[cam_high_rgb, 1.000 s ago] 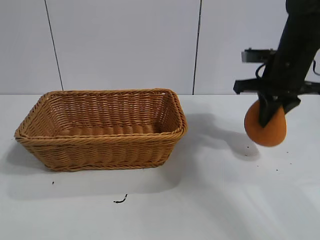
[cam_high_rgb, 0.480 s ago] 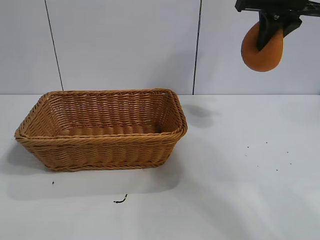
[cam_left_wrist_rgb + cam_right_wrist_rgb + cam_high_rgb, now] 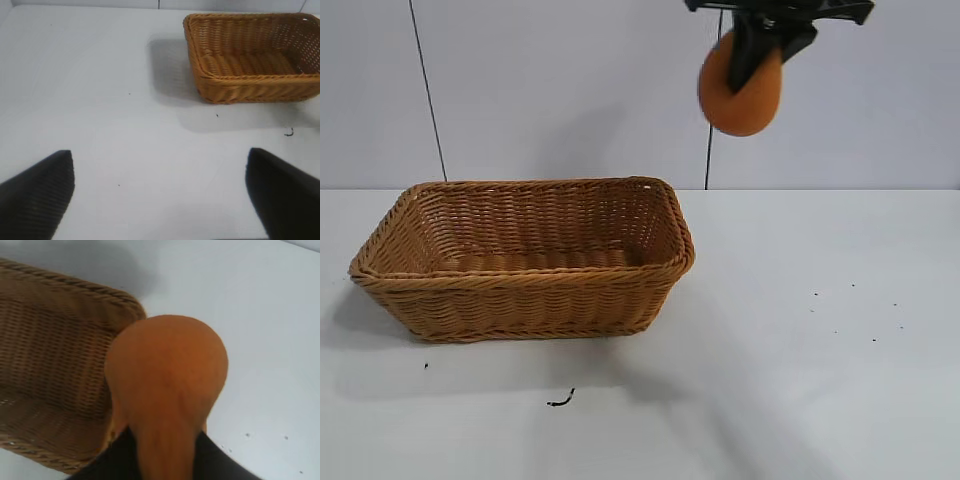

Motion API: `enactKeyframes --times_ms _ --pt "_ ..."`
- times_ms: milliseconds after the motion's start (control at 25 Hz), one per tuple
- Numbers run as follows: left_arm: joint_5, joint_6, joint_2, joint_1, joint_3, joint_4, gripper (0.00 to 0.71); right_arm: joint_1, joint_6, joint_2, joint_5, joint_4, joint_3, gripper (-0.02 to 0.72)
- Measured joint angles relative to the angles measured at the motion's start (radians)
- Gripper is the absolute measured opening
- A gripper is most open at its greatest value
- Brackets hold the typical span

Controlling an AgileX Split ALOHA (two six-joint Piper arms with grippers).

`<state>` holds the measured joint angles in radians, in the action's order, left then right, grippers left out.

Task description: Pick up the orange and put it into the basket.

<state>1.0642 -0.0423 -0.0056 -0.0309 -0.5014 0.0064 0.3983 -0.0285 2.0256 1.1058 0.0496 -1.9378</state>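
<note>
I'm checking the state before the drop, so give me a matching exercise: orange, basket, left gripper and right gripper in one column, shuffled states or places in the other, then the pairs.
Things:
1. orange
2. basket
3. left gripper
4. right gripper

States:
A. open, over bare table
B. resting on the table, nothing inside
C. held high in the air, near the basket's right end
D. shut on the fruit, at the top of the exterior view

Pairs: 1-C, 2-B, 3-A, 4-D
</note>
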Motion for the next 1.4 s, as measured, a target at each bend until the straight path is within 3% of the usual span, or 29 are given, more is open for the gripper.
enactKeyframes --times_ms 360,560,760,840,960,1040,1160,1400 --pt "0.0 0.0 0.0 0.0 0.0 0.0 0.666 0.203 0.0 0.157 -0.139 0.006 -0.002 0.058" --pt "0.0 0.0 0.0 0.0 0.0 0.0 0.666 0.232 0.0 0.258 -0.212 0.014 -0.002 0.058" --pt "0.0 0.0 0.0 0.0 0.0 0.0 0.666 0.231 0.015 0.299 -0.226 0.019 -0.002 0.065" --pt "0.0 0.0 0.0 0.0 0.0 0.0 0.666 0.231 0.015 0.299 -0.227 0.023 -0.01 0.153" --pt "0.0 0.0 0.0 0.0 0.0 0.0 0.666 0.231 0.015 0.299 -0.211 0.024 -0.045 0.467" --pt "0.0 0.0 0.0 0.0 0.0 0.0 0.666 0.231 0.015 0.299 -0.185 0.024 -0.089 0.596" --pt "0.0 0.0 0.0 0.0 0.0 0.0 0.666 0.231 0.015 0.299 -0.11 0.02 -0.189 0.641" --pt "0.0 0.0 0.0 0.0 0.0 0.0 0.666 0.211 0.04 0.291 0.008 -0.039 -0.366 0.652"
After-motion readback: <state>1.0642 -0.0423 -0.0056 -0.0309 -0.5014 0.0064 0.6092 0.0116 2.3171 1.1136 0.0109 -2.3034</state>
